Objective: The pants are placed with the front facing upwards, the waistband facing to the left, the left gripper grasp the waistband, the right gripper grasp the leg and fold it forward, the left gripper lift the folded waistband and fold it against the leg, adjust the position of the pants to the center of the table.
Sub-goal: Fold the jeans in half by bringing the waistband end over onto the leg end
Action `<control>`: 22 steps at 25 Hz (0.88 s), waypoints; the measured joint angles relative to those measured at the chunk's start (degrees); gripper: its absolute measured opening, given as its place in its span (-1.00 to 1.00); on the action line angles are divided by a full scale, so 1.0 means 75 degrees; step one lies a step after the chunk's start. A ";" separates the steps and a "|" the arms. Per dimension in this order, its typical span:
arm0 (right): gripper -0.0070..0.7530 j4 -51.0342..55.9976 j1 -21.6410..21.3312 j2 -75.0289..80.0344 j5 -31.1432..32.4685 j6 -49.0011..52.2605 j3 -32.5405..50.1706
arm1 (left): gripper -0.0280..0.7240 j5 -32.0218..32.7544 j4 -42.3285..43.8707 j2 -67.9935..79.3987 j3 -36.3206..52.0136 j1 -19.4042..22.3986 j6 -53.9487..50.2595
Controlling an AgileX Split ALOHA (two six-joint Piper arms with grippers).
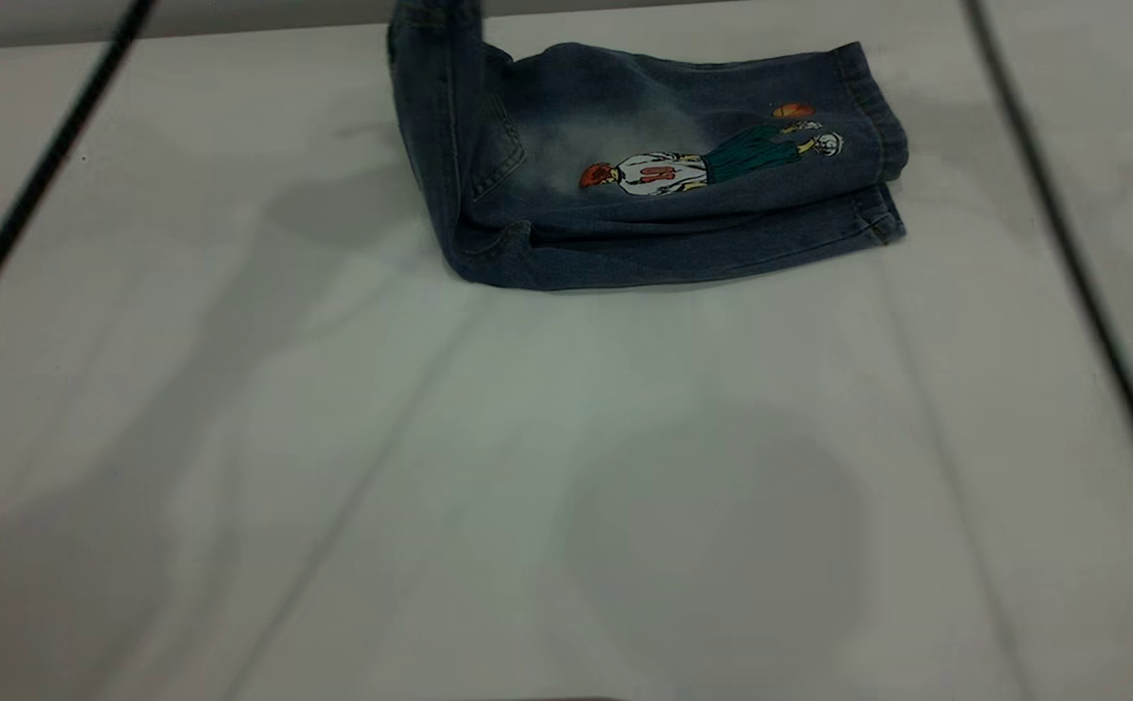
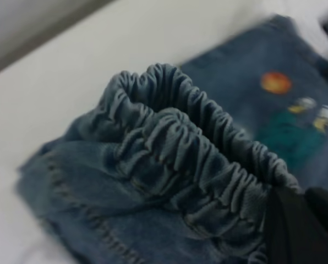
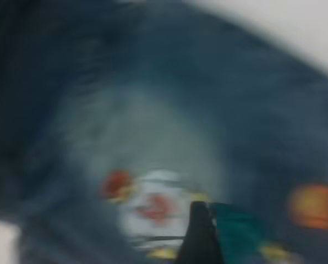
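Dark blue denim pants (image 1: 664,185), with a printed figure (image 1: 712,161) on top, lie folded lengthwise at the far side of the table. Their leg cuffs (image 1: 883,146) point right. The left end is pulled upright, and the waistband (image 1: 435,19) rises out of the top of the exterior view. In the left wrist view the gathered elastic waistband (image 2: 208,148) runs into my left gripper (image 2: 296,231), which is shut on it above the table. My right gripper (image 3: 200,236) hangs close over the printed figure (image 3: 158,209); that view is blurred. Neither arm shows in the exterior view.
The white table surface (image 1: 528,467) stretches wide in front of the pants. A dark line (image 1: 31,185) crosses the left side and another dark line (image 1: 1082,282) runs down the right side.
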 joint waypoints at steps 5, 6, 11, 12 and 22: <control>0.33 -0.0285 -0.0588 0.0000 0.0091 0.0626 -0.0432 | -0.83 -0.0167 -0.0007 0.0206 0.0000 -0.0757 0.0079; 0.33 -0.0302 -0.0633 0.0000 0.0113 0.0693 -0.0516 | -0.83 -0.0208 -0.0013 0.0268 0.0000 -0.0895 0.0166; 0.33 -0.0445 -0.0686 0.0000 0.0347 0.0933 -0.1081 | -0.83 -0.1013 -0.0038 0.0803 0.0000 -0.1468 0.0575; 0.33 -0.0479 -0.0686 0.0000 0.0425 0.0973 -0.1204 | -0.83 -0.1264 -0.0049 0.0937 0.0000 -0.1546 0.0618; 0.33 -0.0880 -0.0701 0.0000 0.1397 0.1013 -0.2413 | -0.34 -0.2209 -0.0209 0.1681 0.0015 -0.2046 0.0653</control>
